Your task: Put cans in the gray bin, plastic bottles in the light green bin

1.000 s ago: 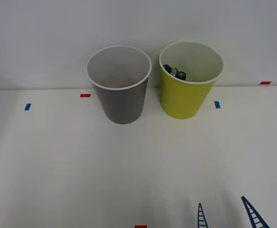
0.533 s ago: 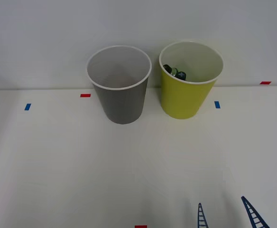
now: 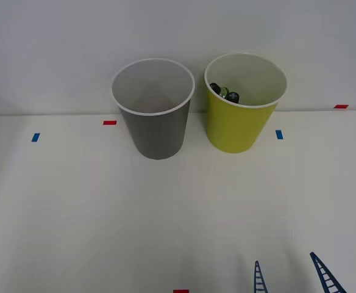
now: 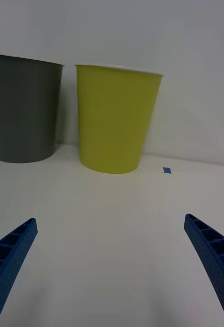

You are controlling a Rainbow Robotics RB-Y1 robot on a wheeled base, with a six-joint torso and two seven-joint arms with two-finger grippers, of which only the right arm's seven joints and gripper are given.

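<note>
The right pincer point(image 3: 291, 274) hangs released and empty over the counter point(image 3: 105, 213) — the plastic bottles point(image 3: 225, 93) lie inside the light green bin point(image 3: 239, 125), beside the gray bin point(image 3: 156, 131).

the right pincer point(image 3: 294, 273) hangs low, blue fingers point(image 4: 9, 255) spread wide, apparently holding nothing.

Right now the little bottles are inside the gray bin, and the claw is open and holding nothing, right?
Not quite. The front view shows the little bottles inside the light green bin, not the gray bin, where no bottles can be seen. The rest is right: the claw is open and holding nothing, low over the table.
</note>
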